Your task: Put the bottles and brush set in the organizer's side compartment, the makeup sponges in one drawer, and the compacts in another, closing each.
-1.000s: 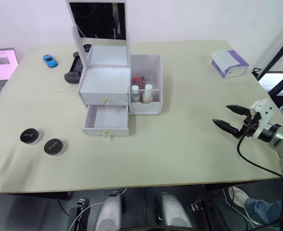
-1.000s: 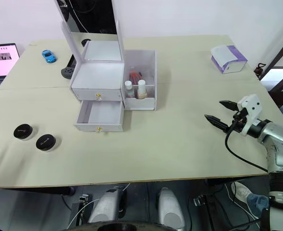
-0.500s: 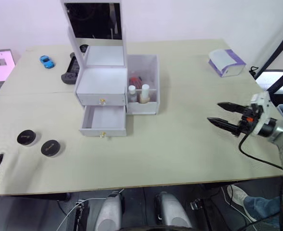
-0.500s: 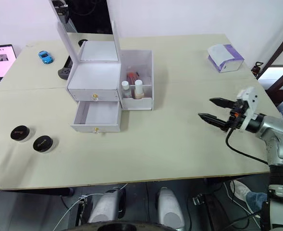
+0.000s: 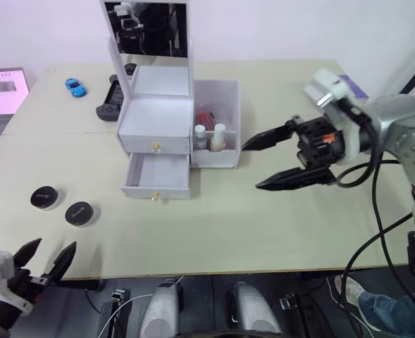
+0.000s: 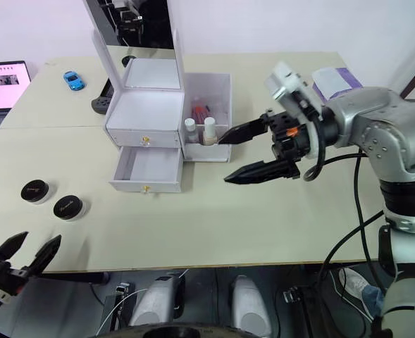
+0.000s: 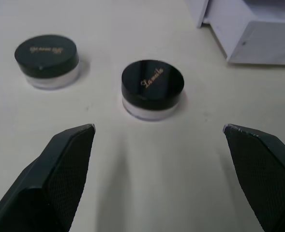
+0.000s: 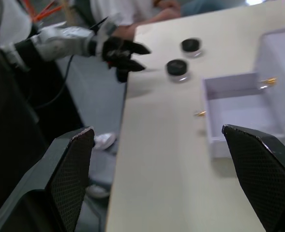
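The white organizer (image 5: 156,113) with a mirror stands at mid-table. Its lower drawer (image 5: 156,176) is pulled out and empty, and the upper drawer (image 5: 154,145) is shut. The side compartment (image 5: 225,95) holds two bottles (image 5: 201,136) and a red brush set (image 5: 204,118). Two black-lidded compacts (image 5: 44,197) (image 5: 78,213) sit on the table at the left. My left gripper (image 5: 46,257) is open at the front left edge, just short of the nearer compact (image 7: 153,88). My right gripper (image 5: 251,167) hangs open, just right of the side compartment. The makeup sponges are out of view.
A purple tissue box (image 6: 337,77) lies at the back right, partly behind my right arm. A blue toy car (image 5: 73,86), a black game controller (image 5: 110,107) and a laptop (image 5: 3,84) are at the back left. A person (image 8: 132,9) is beyond the table's left edge.
My right gripper has swung from the table's right edge to the middle, beside the side compartment. My left gripper has come further into view at the front left edge.
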